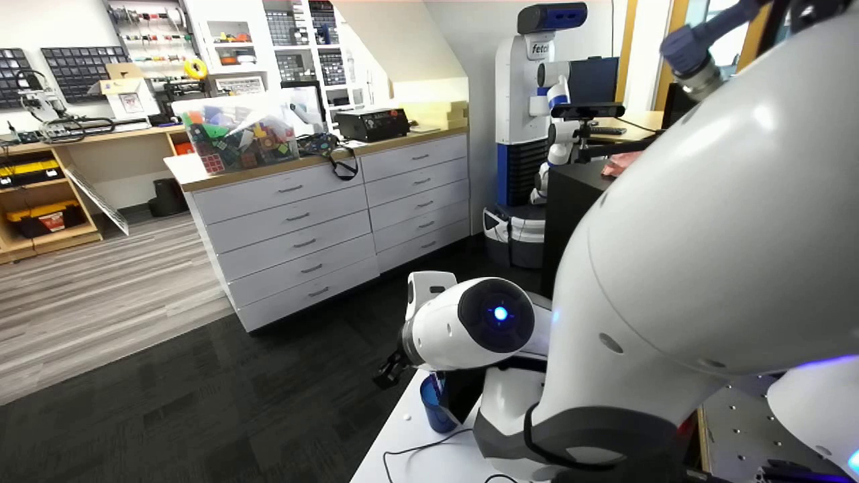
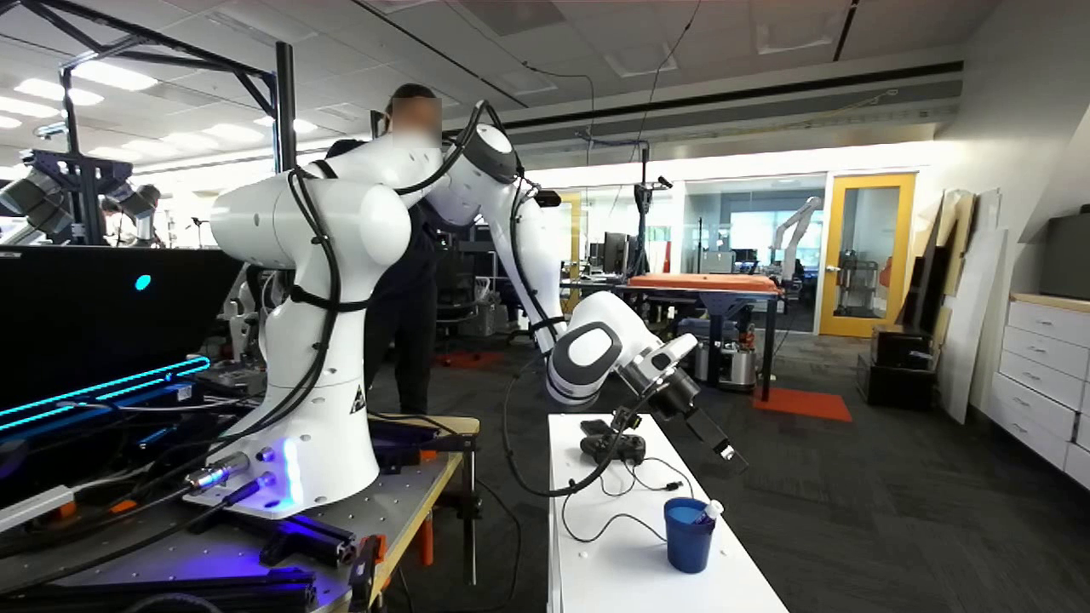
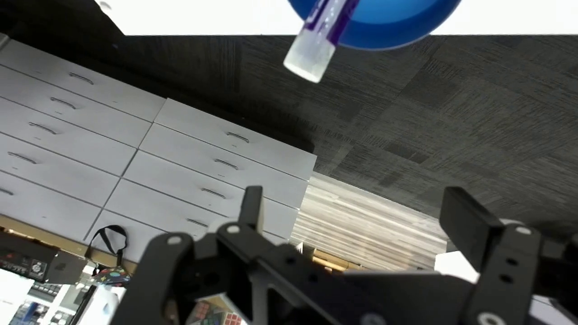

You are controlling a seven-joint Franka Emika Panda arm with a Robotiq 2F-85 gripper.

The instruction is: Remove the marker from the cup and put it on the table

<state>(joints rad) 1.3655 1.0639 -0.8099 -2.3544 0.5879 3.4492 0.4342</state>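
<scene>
The arm [image 2: 538, 251] bends downward, jaws spread wide.

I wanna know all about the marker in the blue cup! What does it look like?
The marker is a thin stick, purple with a pale stripe and small white marks that look like letters. The end that pokes out is whitish and blunt, like cloudy plastic. It sits tilted in the blue cup on the white table, leaning at the rim; its lower end is down inside, where I can't see it clearly. The claw is open and not touching it.
</scene>
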